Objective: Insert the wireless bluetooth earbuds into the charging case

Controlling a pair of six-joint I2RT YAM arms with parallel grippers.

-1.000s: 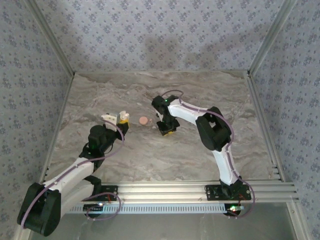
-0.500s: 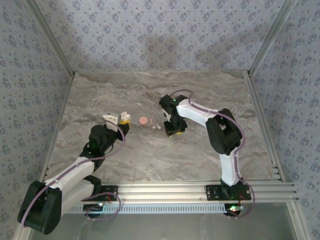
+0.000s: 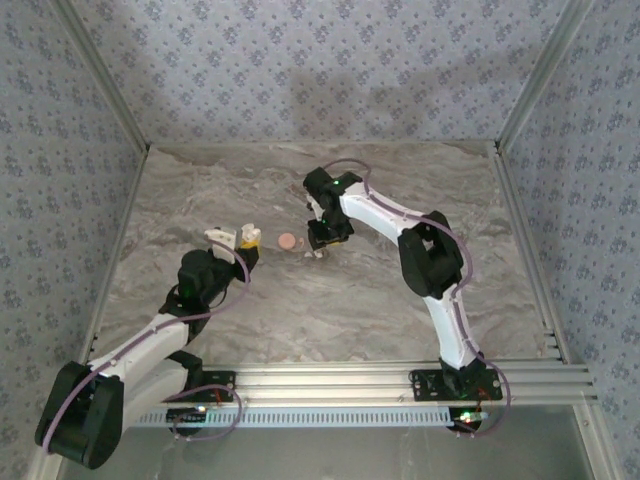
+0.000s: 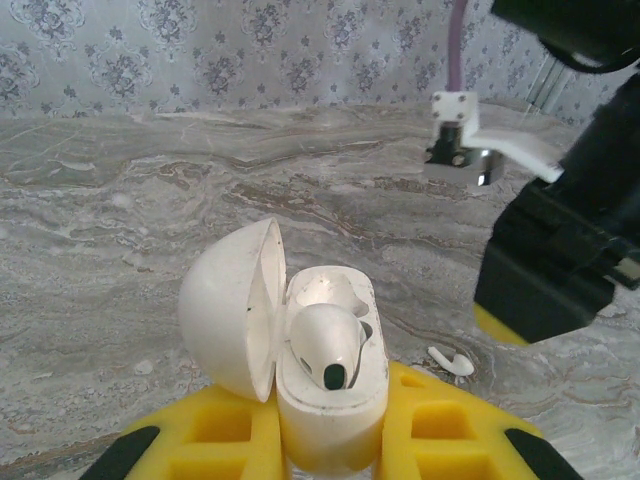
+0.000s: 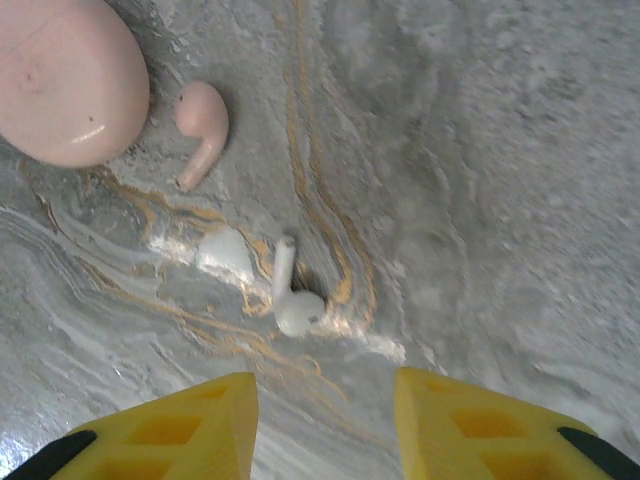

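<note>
One white earbud (image 5: 290,298) is lying loose on the marble-look table (image 5: 500,150), stem pointed away from the right gripper (image 5: 322,425). That gripper's yellow fingers (image 5: 190,430) are spread apart with nothing between them and hung right over it, so it looks lined up for a straight-down pinch. The other earbud (image 4: 326,348) is already seated in the charging case (image 4: 335,385). The case is clamped tight in the left gripper (image 4: 332,455) and held upright with the lid (image 4: 228,310) flipped open to the side, presumably so the free slot is presented to the other arm. A pink earbud (image 5: 203,122) and a pink disc (image 5: 68,80) are parked just beyond the white one, near enough that the wrong piece could get grabbed by a sloppy close. The surface is a glossy grey veined slab, so tiny plastic bits would probably be skidded around easily. Everything is boxed in by blue floral wallpapered walls (image 3: 320,70) and an aluminium frame (image 3: 400,380)
</note>
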